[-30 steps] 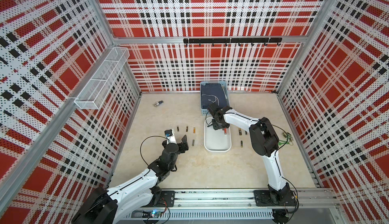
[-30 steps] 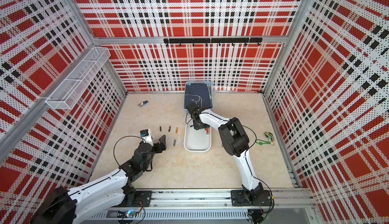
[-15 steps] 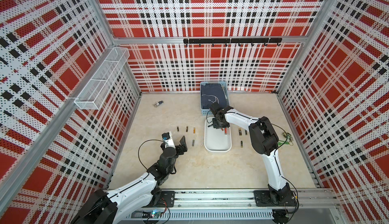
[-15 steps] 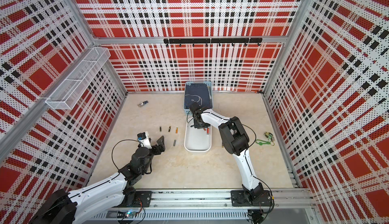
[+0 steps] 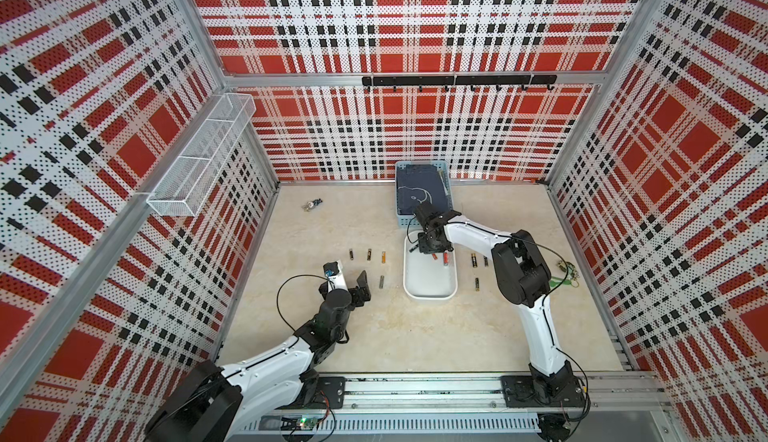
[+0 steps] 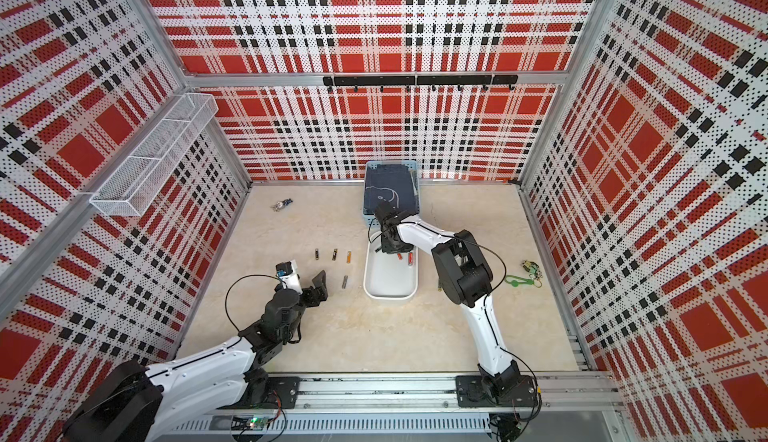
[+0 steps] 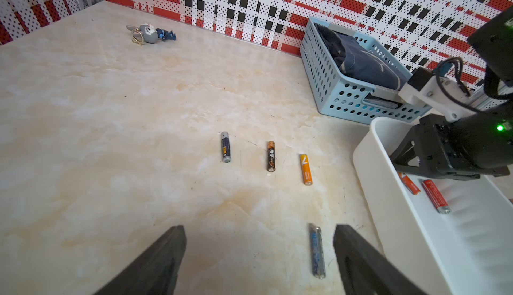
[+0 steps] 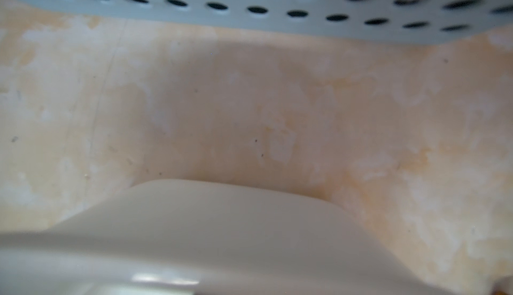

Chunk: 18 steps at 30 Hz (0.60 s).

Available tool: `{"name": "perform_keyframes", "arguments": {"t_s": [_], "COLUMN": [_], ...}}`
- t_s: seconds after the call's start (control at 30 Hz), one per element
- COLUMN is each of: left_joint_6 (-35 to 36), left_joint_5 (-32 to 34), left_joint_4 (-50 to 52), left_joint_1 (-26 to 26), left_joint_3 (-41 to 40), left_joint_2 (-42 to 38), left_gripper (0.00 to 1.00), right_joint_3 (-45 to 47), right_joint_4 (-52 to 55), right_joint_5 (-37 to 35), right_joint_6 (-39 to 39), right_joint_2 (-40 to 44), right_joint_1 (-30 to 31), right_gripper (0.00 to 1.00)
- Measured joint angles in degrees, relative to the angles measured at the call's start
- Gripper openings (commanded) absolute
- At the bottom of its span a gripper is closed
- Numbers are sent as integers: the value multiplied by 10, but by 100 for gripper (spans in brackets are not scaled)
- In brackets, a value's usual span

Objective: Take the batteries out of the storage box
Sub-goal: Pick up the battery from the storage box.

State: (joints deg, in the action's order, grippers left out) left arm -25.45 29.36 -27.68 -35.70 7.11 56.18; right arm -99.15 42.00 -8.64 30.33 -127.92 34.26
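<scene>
Shifted slightly downward since the earlier frame, the right pincer (image 5: 432,251) is positioned over the upper end of the storage box (image 5: 430,284); it is partly open. Two red batteries (image 5: 445,258) are retained in the box beside it. The left pincer (image 7: 258,228) is released above the bench (image 7: 111,141), with a grey battery (image 7: 316,250) lying just inside one finger.

The fingertips of the right hand (image 5: 432,248) are covered by its own body in both top views, so its partly open grip cannot be seen clearly (the right wrist view is blurred, the storage box (image 8: 222,218) rim smeared). One red battery (image 7: 407,183) is partly hidden beneath that hand. The left hand (image 7: 259,227) is cut off in its wrist view.
</scene>
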Motion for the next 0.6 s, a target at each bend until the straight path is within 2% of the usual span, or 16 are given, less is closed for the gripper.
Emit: {"name": "perform_keyframes", "arguments": {"t_s": [0.4, 0.6], "left_joint_6": [0, 0], "left_joint_5": [0, 0], "left_joint_4": [-1, -1], "left_joint_1": [0, 0], "left_joint_3": [0, 0], "left_joint_2": [4, 5], "left_gripper": [90, 90], "right_joint_3": [54, 55], "right_joint_4": [-1, -2], "right_joint_5": [10, 7], "right_joint_6": [-4, -7], "right_joint_2": [33, 34], "right_joint_1": [5, 7], "right_gripper": [28, 12]}}
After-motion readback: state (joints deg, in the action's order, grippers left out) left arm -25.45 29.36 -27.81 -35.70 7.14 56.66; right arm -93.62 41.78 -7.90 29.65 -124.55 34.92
